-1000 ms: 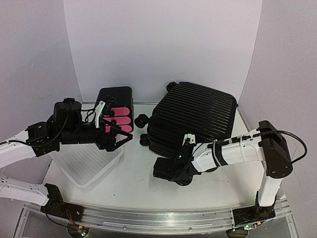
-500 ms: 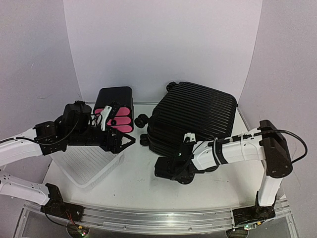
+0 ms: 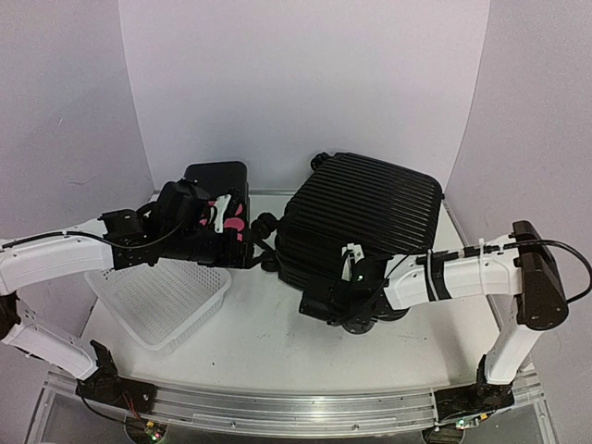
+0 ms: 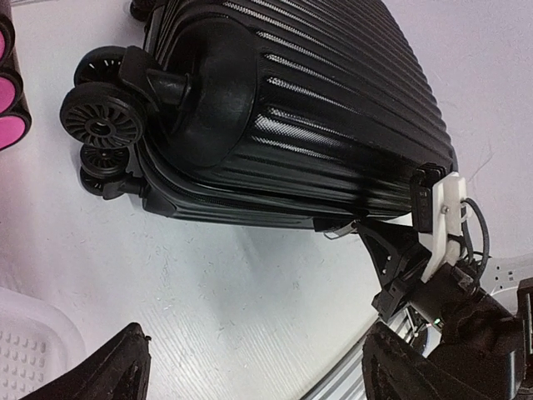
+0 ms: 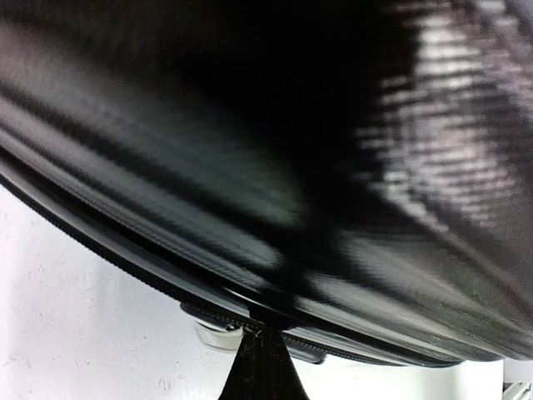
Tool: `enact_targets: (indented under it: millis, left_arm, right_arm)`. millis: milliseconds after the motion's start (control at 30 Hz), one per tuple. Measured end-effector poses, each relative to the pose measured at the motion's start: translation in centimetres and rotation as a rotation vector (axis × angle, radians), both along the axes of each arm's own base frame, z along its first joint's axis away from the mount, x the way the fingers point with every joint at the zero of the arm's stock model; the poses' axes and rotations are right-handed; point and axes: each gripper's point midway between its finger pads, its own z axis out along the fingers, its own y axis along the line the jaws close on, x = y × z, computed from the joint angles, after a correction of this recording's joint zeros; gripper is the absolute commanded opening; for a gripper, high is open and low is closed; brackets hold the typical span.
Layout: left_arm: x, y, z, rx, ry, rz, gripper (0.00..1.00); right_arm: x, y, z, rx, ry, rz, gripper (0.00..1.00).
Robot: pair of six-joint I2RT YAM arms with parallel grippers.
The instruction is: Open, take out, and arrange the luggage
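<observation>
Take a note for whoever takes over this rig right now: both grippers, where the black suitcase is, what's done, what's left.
Left gripper: open, empty, hovering by the wheel end of the large black ribbed hard-shell suitcase.
Right gripper: shut at the suitcase's near-edge zipper seam, beside the silver zipper pull; whether it pinches the pull is unclear.
Suitcase: lying flat on the white table, closed.
Done: nothing opened yet.
Left: unzip, open, take out the contents, arrange.
</observation>
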Motion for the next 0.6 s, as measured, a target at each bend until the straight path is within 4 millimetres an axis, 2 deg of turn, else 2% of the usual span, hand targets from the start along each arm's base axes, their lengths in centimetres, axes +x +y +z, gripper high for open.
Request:
enact_targets:
  millis: [100, 200, 300, 467, 600]
  left_arm:
    - [0.0, -0.1, -0.3, 0.001, 0.017, 0.001, 0.89]
    - [0.0, -0.1, -0.2, -0.003, 0.014, 0.003, 0.89]
    - [0.0, 0.0, 0.0, -0.006, 0.011, 0.006, 0.9]
    - [-0.1, 0.2, 0.5, -0.017, 0.003, 0.006, 0.89]
    - [-0.2, 0.2, 0.9, -0.024, -0.003, 0.006, 0.89]
  right_arm:
    - [-0.1, 0.3, -0.4, 0.024, 0.011, 0.007, 0.39]
    - [-0.6, 0.4, -1.2, 0.08, 0.032, 0.002, 0.56]
    - [-0.8, 0.0, -1.7, 0.108, 0.034, -0.02, 0.65]
    - [-0.6, 0.6, -1.5, 0.168, 0.018, -0.048, 0.65]
    - [-0.4, 0.8, -1.5, 0.197, 0.009, -0.065, 0.53]
